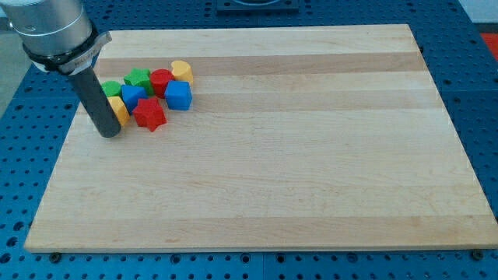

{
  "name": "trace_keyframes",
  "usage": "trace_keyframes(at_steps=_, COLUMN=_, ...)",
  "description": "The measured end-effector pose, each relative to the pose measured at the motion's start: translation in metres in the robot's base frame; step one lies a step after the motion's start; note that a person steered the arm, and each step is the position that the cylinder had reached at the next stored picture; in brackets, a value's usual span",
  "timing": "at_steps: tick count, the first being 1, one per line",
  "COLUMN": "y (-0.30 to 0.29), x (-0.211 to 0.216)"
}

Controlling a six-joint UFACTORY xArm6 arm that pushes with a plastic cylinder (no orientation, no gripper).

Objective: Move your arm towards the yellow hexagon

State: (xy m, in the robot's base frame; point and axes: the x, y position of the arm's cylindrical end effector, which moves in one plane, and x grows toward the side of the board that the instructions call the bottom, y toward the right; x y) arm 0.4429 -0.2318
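Observation:
A yellow block (181,71), which looks like a heart, sits at the top right of a cluster of blocks near the board's upper left. My tip (109,134) rests on the board at the cluster's lower left, well left of and below that yellow block. The rod touches or nearly touches a second yellow block (120,110), the hexagon, and partly hides it. No block of the cluster lies between my tip and the yellow hexagon.
The cluster also holds a red cylinder (161,80), a green star (138,77), a green block (112,88), a blue block (132,96), a blue cube (178,96) and a red star (149,113). The wooden board (296,163) lies on a blue perforated table.

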Motion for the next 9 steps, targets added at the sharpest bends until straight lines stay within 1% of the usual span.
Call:
trace_keyframes(at_steps=1, y=0.0, x=0.002)
trace_keyframes(at_steps=3, y=-0.049, x=0.008)
trace_keyframes(at_steps=4, y=-0.061, x=-0.017)
trace_keyframes(at_steps=5, y=-0.059, x=-0.057)
trace_keyframes(at_steps=6, y=-0.037, x=-0.077)
trace_keyframes(at_steps=8, y=-0.015, x=-0.082)
trace_keyframes(at_steps=9, y=0.009, x=-0.082)
